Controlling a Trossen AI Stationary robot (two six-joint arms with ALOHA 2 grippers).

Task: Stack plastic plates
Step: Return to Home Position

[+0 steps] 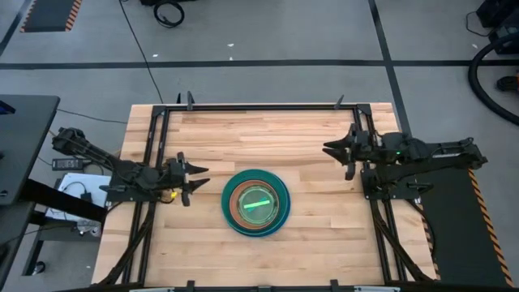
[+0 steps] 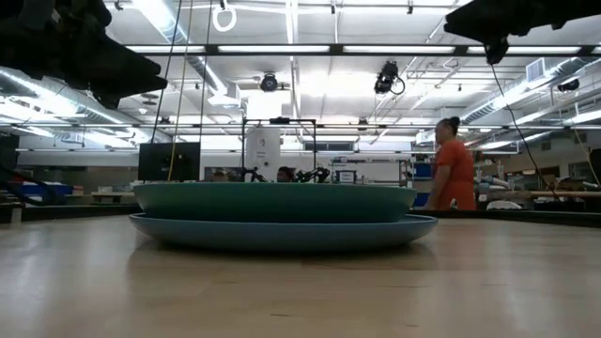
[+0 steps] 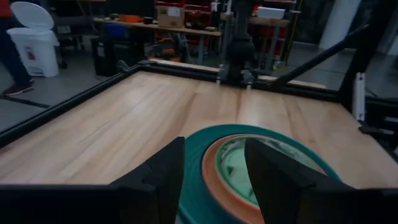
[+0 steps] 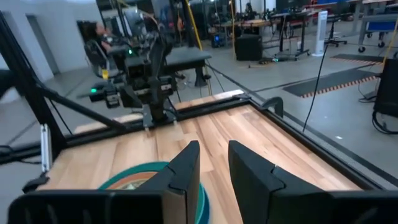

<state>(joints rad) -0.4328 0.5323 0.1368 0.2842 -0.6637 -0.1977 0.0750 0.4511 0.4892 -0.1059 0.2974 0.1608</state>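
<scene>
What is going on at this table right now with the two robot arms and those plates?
The plastic plates sit nested in one stack at the middle of the table, a lime plate on top. Neither arm holds anything: the left claw is open just left of the stack, the right claw open near the table's right edge. The stacking looks finished.

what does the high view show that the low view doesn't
The high view: the inner plates, with the lime plate on top, and the left gripper and right gripper, both open, either side of the stack. Only the low view: the blue plate under the teal-green plate edge-on, and a person in orange behind. Both: the stack on the wooden table.
</scene>
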